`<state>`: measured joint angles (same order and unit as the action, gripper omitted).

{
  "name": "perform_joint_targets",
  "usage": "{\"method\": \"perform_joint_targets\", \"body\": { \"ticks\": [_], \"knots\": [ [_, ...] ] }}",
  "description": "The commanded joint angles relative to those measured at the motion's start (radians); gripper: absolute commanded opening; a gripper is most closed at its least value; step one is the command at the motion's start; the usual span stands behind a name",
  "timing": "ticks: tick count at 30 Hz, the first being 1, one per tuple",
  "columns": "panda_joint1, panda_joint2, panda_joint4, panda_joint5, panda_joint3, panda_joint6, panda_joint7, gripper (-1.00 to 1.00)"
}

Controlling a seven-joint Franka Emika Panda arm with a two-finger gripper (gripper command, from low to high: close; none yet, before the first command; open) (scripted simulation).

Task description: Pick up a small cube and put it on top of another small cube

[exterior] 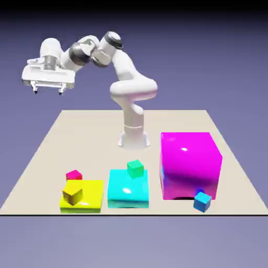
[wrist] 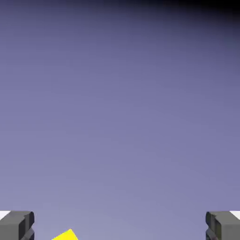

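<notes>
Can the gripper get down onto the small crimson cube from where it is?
Probably yes. The gripper hangs open and empty, high beyond the table's far left edge. The crimson cube sits uncovered, its top clear; only the yellow slab just in front crowds one side.

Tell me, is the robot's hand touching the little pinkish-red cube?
Apart. The exterior view shows the gripper high above the table's far left edge, fingers open and empty, while the small pinkish-red cube sits on the table by the yellow block.
</notes>
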<state>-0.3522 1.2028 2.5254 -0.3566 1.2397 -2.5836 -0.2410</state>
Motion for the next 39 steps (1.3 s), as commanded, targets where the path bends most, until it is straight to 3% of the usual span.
{"method": "perform_joint_targets", "body": {
  "ticks": [1,22,26,27,31,39],
  "knots": [
    [-0.01,0.019,-0.008,-0.01,0.036,0.013,-0.029,0.0],
    [-0.216,0.401,-0.181,-0.226,0.786,0.288,-0.623,0.0],
    [-0.32,0.452,-0.193,-0.289,0.873,0.162,-0.62,0.0],
    [-0.32,0.452,-0.193,-0.289,0.873,0.162,-0.62,-1.0],
    [-0.22,0.398,-0.176,-0.222,0.783,0.286,-0.623,-1.0],
    [-0.469,0.156,0.113,0.062,0.56,0.186,-0.634,-1.0]
  ]
}}
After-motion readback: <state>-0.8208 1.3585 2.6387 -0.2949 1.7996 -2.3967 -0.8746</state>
